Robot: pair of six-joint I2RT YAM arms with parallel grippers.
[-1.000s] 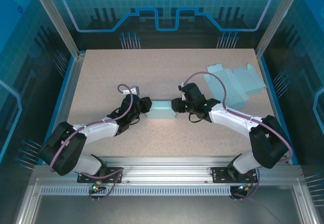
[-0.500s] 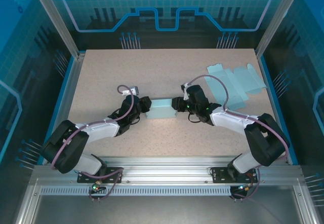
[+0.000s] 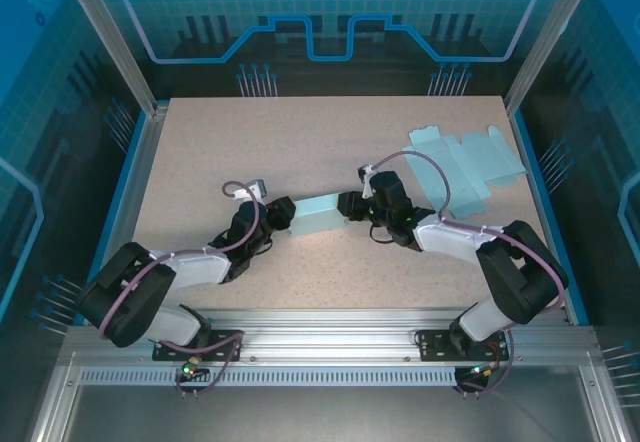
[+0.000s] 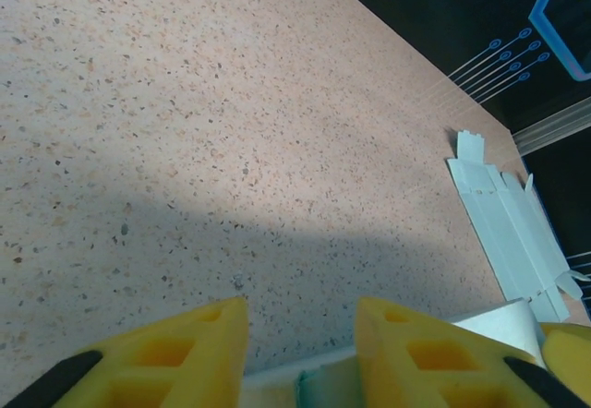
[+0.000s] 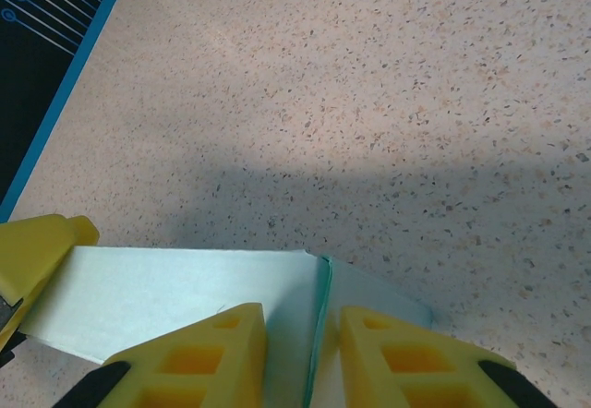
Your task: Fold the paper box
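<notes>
Looking outward from your right gripper, its yellow fingers stand slightly apart astride the creased end of the paper box; whether they pinch it you cannot tell. Your left gripper is parted, the box edge at its base. From above, the pale-blue box lies mid-table between both grippers; flat cut blanks lie far right on the speckled table.

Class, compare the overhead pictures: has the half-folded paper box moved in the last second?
Yes. The paper box has turned: its long edges ran parallel to the near rail, now its right end points farther back.
</notes>
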